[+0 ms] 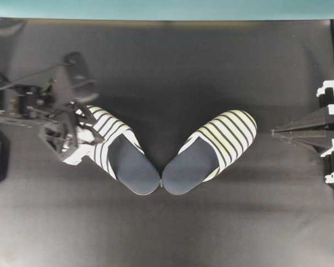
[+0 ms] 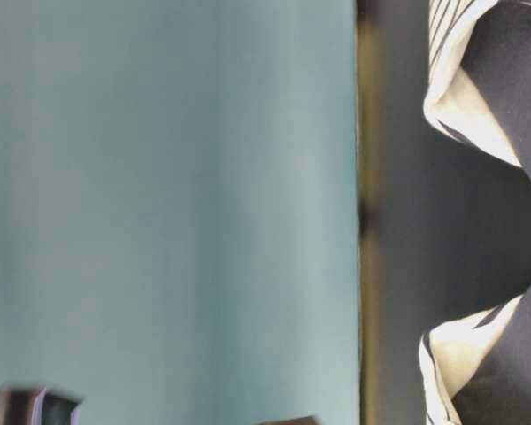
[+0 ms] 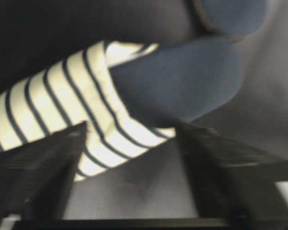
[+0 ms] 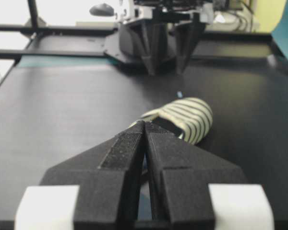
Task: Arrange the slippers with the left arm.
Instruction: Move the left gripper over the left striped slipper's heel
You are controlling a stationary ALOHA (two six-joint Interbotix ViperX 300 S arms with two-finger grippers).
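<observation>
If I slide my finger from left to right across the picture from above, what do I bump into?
Left claw → left slipper → right slipper → right claw.

Striped slippers [image 2: 478,97] at right edge; teal wall [image 2: 168,204] beyond.

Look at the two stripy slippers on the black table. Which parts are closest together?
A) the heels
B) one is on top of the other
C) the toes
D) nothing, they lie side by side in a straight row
A: in the overhead view the left slipper and the right slipper meet at their dark navy heel ends, while the striped toes splay apart like a V.
</observation>
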